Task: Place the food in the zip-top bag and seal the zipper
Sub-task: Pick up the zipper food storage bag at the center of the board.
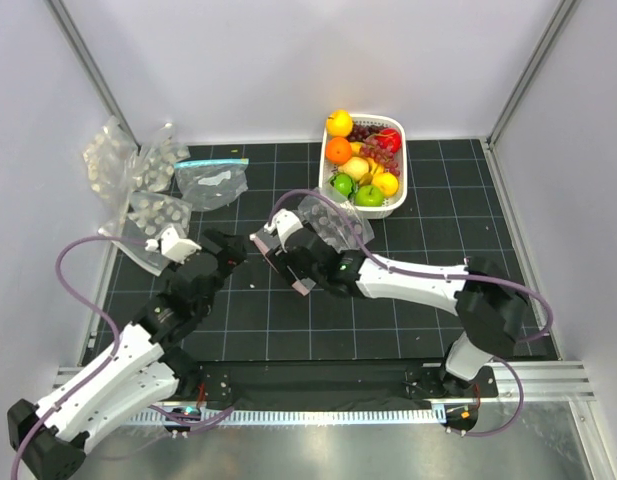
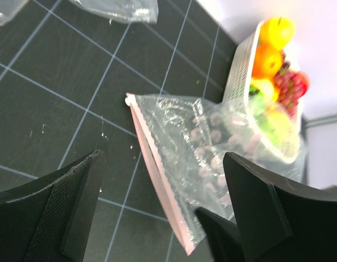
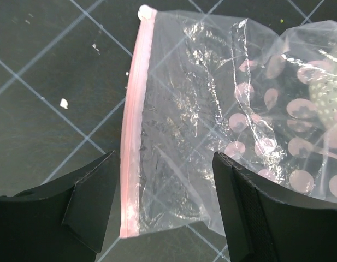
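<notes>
The zip-top bag [image 1: 333, 220] lies flat on the black mat just left of the fruit basket; it is clear with white dots [image 3: 277, 136] and empty. Its pink zipper [image 3: 130, 136] runs along the mouth edge and also shows in the left wrist view [image 2: 157, 180]. My right gripper [image 3: 163, 204] is open, its fingers [image 3: 250, 207] straddling the bag's near corner well above it. My left gripper [image 2: 157, 213] is open, well above the table to the left of the zipper. In the top view the two grippers [image 1: 234, 252] [image 1: 291, 272] almost meet. The food [image 1: 360, 160] is plastic fruit in the basket.
The white basket [image 1: 398, 195] stands at the back, right of centre. Several other dotted bags [image 1: 138, 170] and a flat clear bag with a teal strip [image 1: 213, 180] lie at the back left. Grey walls close in the mat on three sides.
</notes>
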